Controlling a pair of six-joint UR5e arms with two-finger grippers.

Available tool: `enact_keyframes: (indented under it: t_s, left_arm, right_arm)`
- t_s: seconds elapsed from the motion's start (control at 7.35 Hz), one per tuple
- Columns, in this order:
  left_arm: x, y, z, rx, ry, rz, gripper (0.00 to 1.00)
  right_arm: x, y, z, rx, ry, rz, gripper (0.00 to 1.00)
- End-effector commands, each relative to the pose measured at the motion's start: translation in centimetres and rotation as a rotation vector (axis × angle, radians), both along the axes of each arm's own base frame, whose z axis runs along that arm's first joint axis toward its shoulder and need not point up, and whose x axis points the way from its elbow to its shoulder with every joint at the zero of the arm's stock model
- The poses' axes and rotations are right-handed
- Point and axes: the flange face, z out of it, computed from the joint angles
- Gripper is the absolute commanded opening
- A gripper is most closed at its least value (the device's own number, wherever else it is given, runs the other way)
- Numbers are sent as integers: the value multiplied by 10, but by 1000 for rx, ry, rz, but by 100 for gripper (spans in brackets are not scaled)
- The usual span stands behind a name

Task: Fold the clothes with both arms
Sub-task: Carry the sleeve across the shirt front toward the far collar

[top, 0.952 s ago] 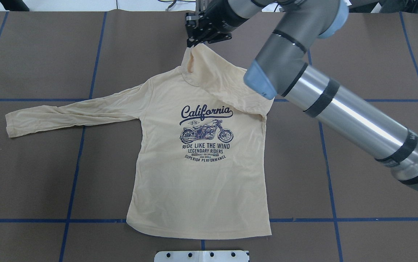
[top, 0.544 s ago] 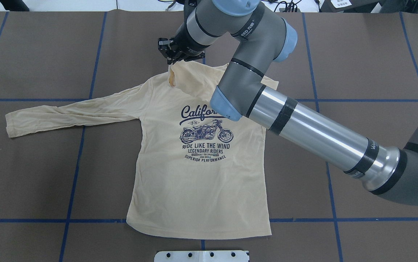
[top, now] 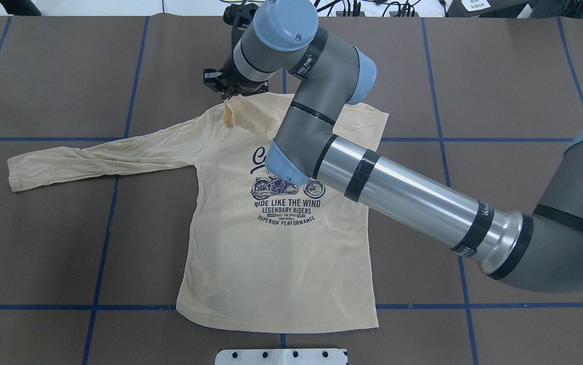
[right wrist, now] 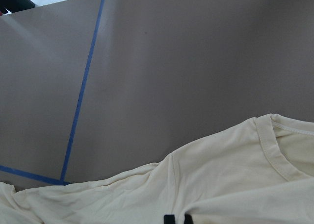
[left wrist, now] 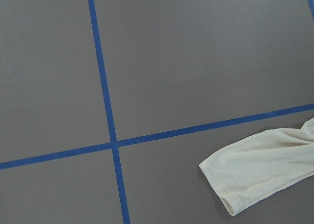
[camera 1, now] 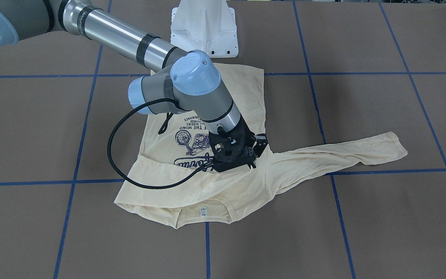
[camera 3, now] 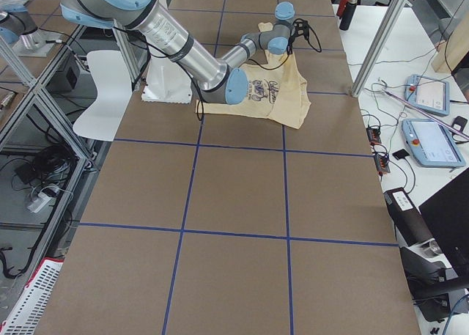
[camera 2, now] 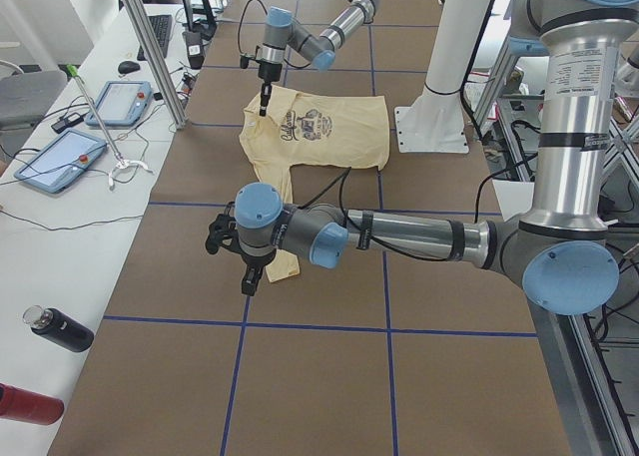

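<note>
The pale yellow shirt lies flat, print up, with its collar at the far side. Its right sleeve stretches out sideways. Its left sleeve is folded back across the shoulders, and my right gripper is shut on that sleeve's cuff above the shirt's right shoulder. The front-facing view shows the same gripper low over the cloth, with the neck tag nearby. My left gripper shows only in the exterior left view, so I cannot tell whether it is open. Its wrist camera sees the right cuff.
The white pedestal base stands at the near table edge. Blue tape lines grid the brown table. A side bench in the exterior left view carries tablets and a black bottle.
My right gripper has carried the sleeve cuff leftward, from above the collar to the shirt's right shoulder. The sleeve now lies lower across the shoulders.
</note>
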Motion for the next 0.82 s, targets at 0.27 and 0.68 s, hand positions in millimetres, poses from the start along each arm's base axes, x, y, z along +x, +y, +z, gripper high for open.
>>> enact_keyframes:
  t_s: [0.27,0.68]
  left_arm:
    - [1,-5,3,8,2,1,99]
    - [7,-9,-9,21,51,-113,99]
  right_arm:
    - [-21,5,-10,-4,15,158,99]
    - [1,15,32,-37,16,107,100]
